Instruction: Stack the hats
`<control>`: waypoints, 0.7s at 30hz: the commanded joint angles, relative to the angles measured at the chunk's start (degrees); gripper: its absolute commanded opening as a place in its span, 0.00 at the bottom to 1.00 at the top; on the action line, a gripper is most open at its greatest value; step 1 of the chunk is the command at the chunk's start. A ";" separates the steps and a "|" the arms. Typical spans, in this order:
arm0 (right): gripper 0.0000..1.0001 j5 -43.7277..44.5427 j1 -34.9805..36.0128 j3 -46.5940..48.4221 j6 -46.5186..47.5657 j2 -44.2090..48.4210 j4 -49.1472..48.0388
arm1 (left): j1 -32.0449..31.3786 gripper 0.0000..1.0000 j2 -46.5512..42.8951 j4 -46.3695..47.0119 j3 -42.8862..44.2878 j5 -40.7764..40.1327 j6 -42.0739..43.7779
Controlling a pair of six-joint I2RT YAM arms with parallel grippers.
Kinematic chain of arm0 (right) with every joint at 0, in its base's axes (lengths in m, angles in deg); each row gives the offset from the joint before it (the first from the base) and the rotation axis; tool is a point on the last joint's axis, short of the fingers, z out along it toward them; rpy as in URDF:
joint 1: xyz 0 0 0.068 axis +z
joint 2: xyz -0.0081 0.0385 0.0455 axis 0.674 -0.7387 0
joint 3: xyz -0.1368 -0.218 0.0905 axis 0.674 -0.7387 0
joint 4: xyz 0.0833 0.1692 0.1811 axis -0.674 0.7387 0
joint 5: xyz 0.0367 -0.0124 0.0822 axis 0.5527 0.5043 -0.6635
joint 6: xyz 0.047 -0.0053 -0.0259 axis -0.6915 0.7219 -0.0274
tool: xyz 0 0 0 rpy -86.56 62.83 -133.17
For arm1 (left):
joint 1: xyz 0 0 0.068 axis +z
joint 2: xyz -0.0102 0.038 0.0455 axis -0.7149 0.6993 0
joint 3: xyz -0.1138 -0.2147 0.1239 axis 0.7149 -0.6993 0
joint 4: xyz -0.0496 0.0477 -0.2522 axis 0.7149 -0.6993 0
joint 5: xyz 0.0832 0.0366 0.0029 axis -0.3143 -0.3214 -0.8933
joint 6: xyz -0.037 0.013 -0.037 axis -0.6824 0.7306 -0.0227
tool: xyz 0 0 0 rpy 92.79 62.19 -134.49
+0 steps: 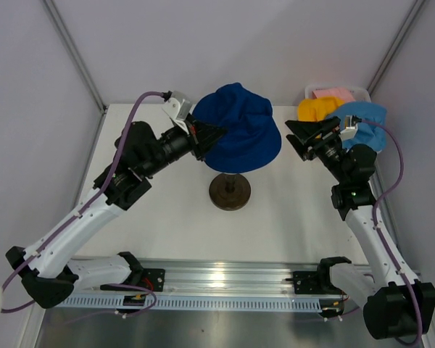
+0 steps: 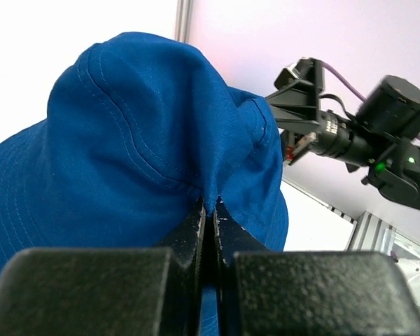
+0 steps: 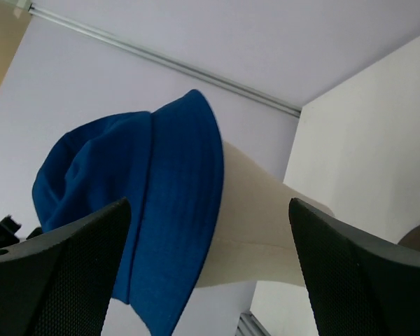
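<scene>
A dark blue bucket hat (image 1: 241,129) sits on the cream mannequin head, whose dark round base (image 1: 229,191) stands mid-table. My left gripper (image 1: 210,135) is shut on the hat's left brim; in the left wrist view the fingers (image 2: 208,217) pinch a fold of the blue fabric (image 2: 140,133). My right gripper (image 1: 299,138) is open and empty, just right of the hat. Its wrist view shows the blue hat (image 3: 161,203) on the cream head (image 3: 266,231) between the spread fingers. Yellow-orange (image 1: 317,109), pink (image 1: 335,94) and light blue (image 1: 368,119) hats lie at back right.
A white mesh basket (image 1: 361,93) at the back right corner holds the other hats. Grey walls enclose the white table (image 1: 290,217) on the left, back and right. An aluminium rail (image 1: 225,279) runs along the near edge.
</scene>
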 commanded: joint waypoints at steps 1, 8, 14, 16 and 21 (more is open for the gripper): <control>0.97 -0.63 1.95 1.54 -1.01 1.61 -5.44 | -0.64 0.07 0.02 0.23 4.03 -2.66 -2.20; 0.68 -0.02 7.14 4.89 2.07 -2.88 -3.50 | -0.64 0.14 0.72 -0.74 6.41 -4.59 -4.05; 0.20 2.88 7.05 5.41 5.67 -2.79 1.33 | -0.64 0.20 0.46 -1.88 7.11 -6.61 -5.63; 0.07 3.06 7.05 5.59 6.46 -2.97 2.12 | -0.64 0.25 -0.16 -3.29 7.99 -9.67 -5.90; 0.00 3.94 7.14 4.36 10.59 -3.93 1.96 | -0.64 0.66 -2.70 -5.75 8.08 -18.64 -7.65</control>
